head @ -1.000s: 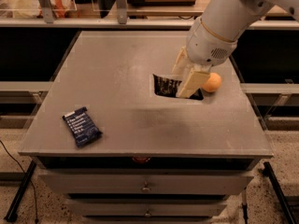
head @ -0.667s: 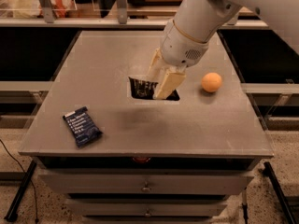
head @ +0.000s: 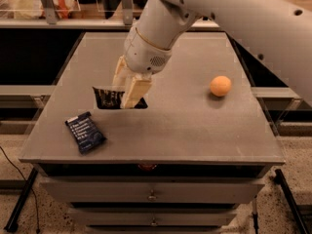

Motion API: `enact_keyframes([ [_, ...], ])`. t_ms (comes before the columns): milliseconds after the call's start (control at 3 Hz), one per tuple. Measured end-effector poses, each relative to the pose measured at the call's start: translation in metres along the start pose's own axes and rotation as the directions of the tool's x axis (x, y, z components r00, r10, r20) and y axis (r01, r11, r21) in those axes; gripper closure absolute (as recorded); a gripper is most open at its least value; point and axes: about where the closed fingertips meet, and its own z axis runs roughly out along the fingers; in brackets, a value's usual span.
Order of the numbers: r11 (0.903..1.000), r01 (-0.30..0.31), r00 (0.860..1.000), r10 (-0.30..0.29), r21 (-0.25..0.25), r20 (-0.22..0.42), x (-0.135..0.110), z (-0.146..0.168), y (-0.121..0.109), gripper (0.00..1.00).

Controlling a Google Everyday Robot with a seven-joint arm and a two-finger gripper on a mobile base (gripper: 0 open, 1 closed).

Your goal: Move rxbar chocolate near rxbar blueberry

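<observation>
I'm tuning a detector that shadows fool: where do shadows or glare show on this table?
Camera view: the gripper, over the table left of centre and shut on the rxbar chocolate, casts a dark patch right under it; the orange ball has a small shadow at its base; the rxbar blueberry, front left, lies evenly lit; no glare on the tabletop.

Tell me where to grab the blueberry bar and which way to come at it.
Probably best: come straight down and pinch the rxbar blueberry across its two long edges, mid-length. It lies flat on the table near the front-left corner, skewed, so turn the claw to match. Right now the claw is behind it, over the table's middle-left, shut on the rxbar chocolate.
</observation>
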Motion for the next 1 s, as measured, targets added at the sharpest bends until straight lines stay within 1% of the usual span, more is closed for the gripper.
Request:
enact_keyframes([
  [333,0.9987,0.049,0.998,-0.048,-0.018,0.031,-0.024,0.017,-0.008,1.0],
  [667,0.9985,0.052,0.998,-0.052,-0.014,0.048,-0.035,0.028,-0.016,0.83],
  [1000,0.9993,0.038,0.998,-0.037,-0.009,0.055,-0.039,0.037,-0.022,0.59],
])
